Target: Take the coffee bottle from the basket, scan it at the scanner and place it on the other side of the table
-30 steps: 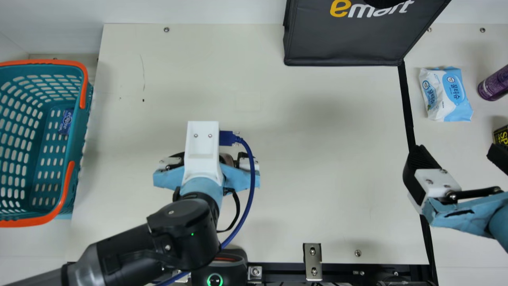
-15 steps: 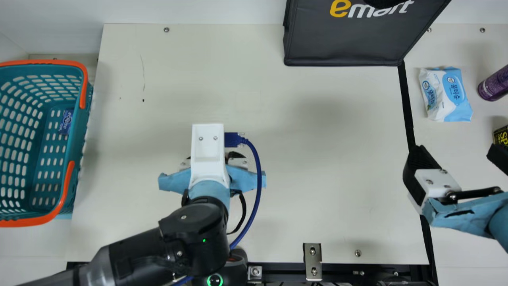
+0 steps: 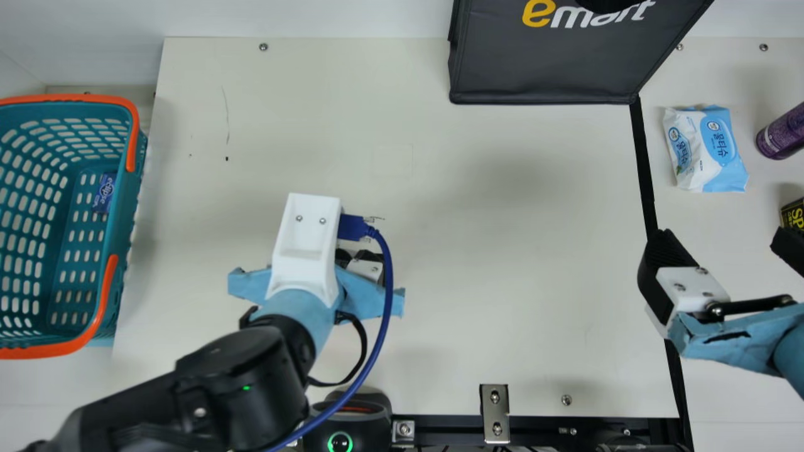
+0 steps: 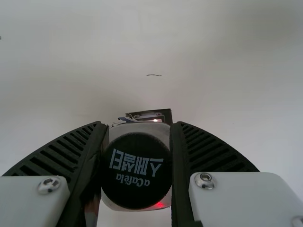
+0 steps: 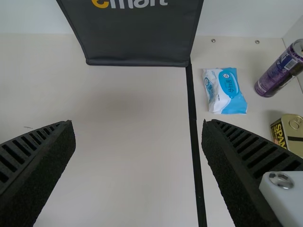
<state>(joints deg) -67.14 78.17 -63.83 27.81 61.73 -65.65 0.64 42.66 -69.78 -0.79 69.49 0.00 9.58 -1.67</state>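
My left gripper [image 3: 345, 258] hangs over the left-centre of the table, its fingers largely covered by the white camera mount. In the left wrist view, my left gripper [image 4: 137, 165] is shut on the coffee bottle [image 4: 137, 172], its black cap between the fingers and a red light spot on its rim. The scanner [image 3: 342, 424] stands at the table's near edge, below that gripper, with a green ring lit. At the right, my right gripper [image 3: 722, 251] is open and holds nothing; the right wrist view also has my right gripper [image 5: 137, 127] with fingers wide apart.
A teal basket [image 3: 135, 207] with orange handles stands at the left, a blue pack [image 3: 104, 192] inside. A black bag [image 3: 546, 69] stands at the back. Beyond the black strip lie a wipes pack [image 3: 706, 149], a purple can [image 3: 782, 135] and a yellow-black tin [image 3: 793, 215].
My left arm first shifted slightly right, then back left, and its gripper has turned a little. The right arm has kept still.
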